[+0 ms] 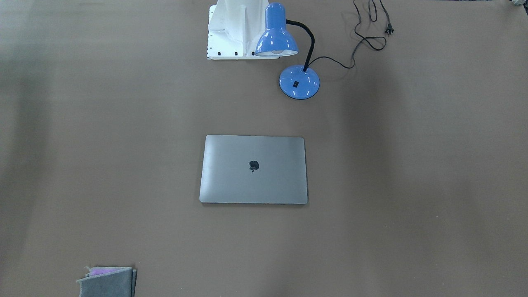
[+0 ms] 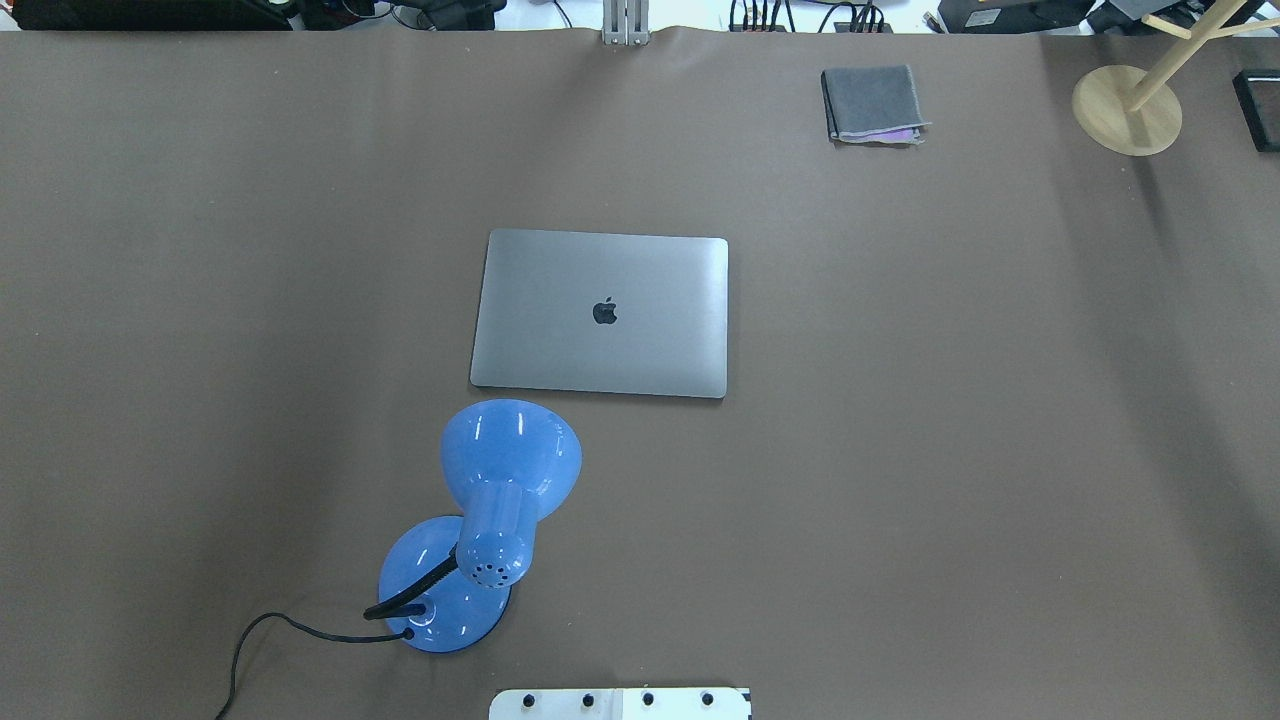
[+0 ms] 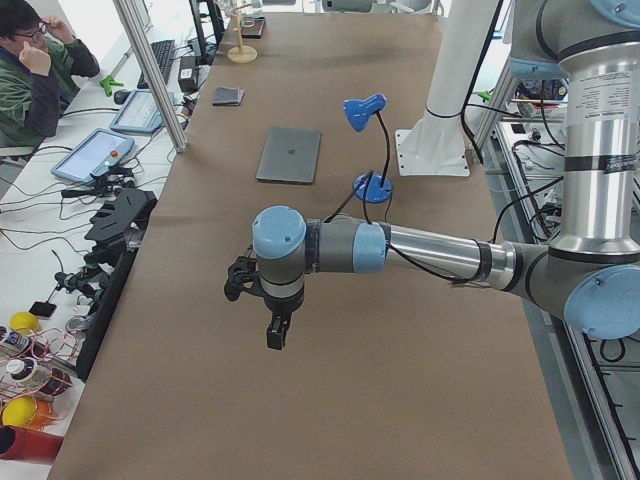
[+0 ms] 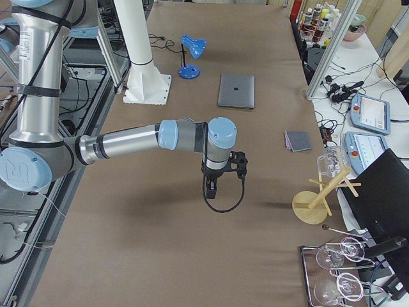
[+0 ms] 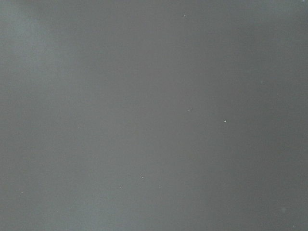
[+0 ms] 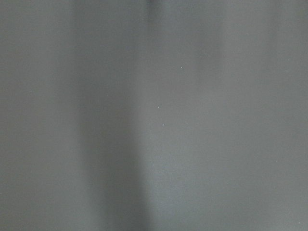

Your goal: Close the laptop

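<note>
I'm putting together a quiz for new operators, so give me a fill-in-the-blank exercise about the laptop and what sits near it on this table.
1. The laptop lies flat with its lid fully ___.
2. The desk lamp standing near it is coloured ___.
3. The lamp's power plug lies loose on the table, so the lamp is ___.

Missing words: closed; blue; unplugged.

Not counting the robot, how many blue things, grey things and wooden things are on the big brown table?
Blue: 1, the lamp
Grey: 2, the laptop and the folded cloth
Wooden: 1, the stand
Total: 4
</note>
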Available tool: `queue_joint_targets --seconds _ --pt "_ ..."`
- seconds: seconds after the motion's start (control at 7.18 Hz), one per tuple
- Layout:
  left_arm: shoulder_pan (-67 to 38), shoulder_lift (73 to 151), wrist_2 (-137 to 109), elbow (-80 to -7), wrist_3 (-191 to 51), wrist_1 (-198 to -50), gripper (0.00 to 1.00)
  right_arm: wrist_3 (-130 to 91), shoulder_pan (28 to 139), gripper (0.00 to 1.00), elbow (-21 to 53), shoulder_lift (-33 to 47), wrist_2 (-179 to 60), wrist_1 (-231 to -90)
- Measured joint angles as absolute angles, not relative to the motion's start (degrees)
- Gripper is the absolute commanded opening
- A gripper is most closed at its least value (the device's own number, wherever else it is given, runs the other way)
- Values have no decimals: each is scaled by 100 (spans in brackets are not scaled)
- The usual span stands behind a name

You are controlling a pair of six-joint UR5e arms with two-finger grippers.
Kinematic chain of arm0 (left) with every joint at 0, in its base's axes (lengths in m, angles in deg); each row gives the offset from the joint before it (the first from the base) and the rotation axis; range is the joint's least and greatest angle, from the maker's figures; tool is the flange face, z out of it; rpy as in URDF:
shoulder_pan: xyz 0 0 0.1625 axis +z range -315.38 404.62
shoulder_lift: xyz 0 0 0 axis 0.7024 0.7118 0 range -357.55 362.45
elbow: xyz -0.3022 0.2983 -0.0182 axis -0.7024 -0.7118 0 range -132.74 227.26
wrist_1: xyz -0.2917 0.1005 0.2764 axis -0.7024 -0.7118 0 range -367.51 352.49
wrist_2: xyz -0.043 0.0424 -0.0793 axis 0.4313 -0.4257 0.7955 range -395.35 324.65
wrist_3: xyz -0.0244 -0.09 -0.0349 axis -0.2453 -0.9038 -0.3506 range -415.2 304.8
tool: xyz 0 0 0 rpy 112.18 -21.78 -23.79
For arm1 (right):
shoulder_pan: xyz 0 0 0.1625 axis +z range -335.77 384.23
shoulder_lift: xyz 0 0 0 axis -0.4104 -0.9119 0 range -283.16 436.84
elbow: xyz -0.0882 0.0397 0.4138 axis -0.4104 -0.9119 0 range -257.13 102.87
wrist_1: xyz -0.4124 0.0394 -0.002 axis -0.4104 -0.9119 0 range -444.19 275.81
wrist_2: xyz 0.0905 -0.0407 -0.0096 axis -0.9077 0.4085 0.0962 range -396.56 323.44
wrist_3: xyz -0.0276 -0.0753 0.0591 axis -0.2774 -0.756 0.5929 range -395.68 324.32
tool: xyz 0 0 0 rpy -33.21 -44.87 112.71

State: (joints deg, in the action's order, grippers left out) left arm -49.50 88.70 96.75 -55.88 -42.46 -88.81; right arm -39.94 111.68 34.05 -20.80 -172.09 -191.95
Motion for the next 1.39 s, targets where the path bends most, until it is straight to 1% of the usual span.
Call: queue_joint_targets --seconds 1.39 --pt "-4942 8797 9718 -5606 -4236 -8890 100 -3999 11164 100 3432 -2273 -17217 -19195"
